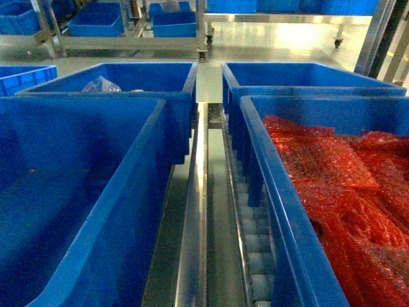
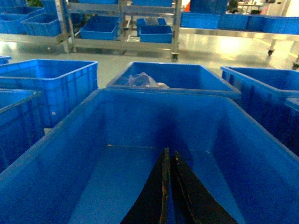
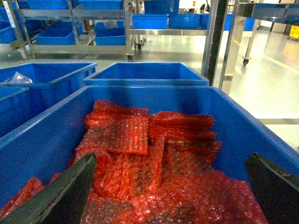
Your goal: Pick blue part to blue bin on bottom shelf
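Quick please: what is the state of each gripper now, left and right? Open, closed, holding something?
Left gripper: closed, fingers together, holding nothing visible, over the empty blue bin.
Right gripper: open wide, empty, over the red bubble-wrap bags.

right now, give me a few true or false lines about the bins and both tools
1. The right bin holds red bubble wrap. True.
2. The left bin is full of red wrap. False: no wrap shows in it, only its bare blue floor.
3. The right tool is shut. False: its fingers stand wide apart over the wrap.
4. The left tool has its fingers close together, nothing between them. True.
5. A steel rail runs between the two near bins. True.
6. The far left bin holds nothing. False: a clear plastic bag lies in it.
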